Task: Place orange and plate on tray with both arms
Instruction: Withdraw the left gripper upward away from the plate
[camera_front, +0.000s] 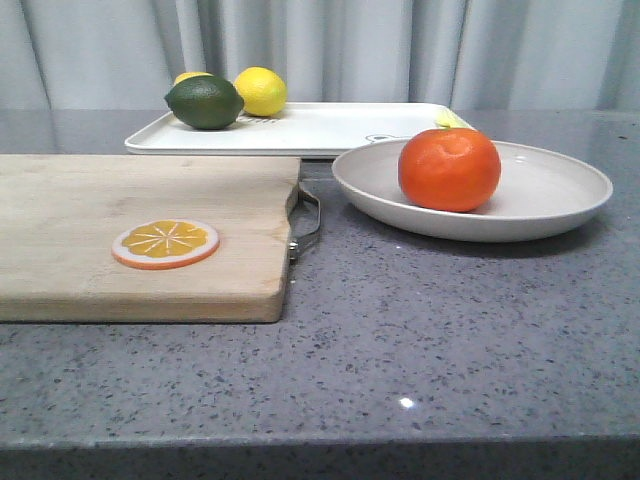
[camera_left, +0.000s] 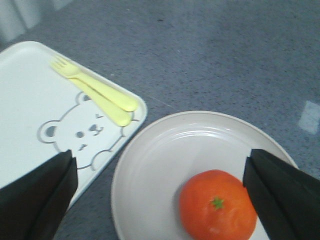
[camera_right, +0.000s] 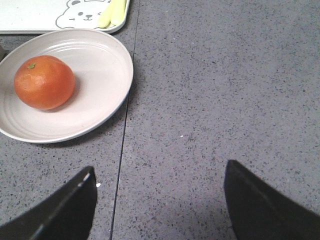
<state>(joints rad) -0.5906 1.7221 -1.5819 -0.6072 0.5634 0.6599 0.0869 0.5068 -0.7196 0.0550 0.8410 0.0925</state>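
The orange (camera_front: 449, 169) sat in the plate (camera_front: 545, 195) at the right middle of the front frame, resting toward the plate's left side. The plate stood on the grey speckled bench (camera_front: 420, 340), just in front of the tray (camera_front: 310, 128), whose near edge it seemed to overlap at the right corner. On the tray's far left lay a dark green lime (camera_front: 205, 102) with a yellow lemon (camera_front: 261, 90) just beside it; a second yellow fruit was mostly hidden behind the lime. A wooden cutting board (camera_front: 120, 250) filled the left of the frame, carrying a flat orange slice disc (camera_front: 166, 243).

In the left wrist view, the left fingers (camera_left: 160, 195) were spread wide above the plate and orange, touching neither; a yellow fork (camera_left: 92, 87) lay on the tray near its bear drawing (camera_left: 75, 137). In the right wrist view, the right fingers (camera_right: 160, 200) were likewise spread apart over bare bench, the plate at the upper left.
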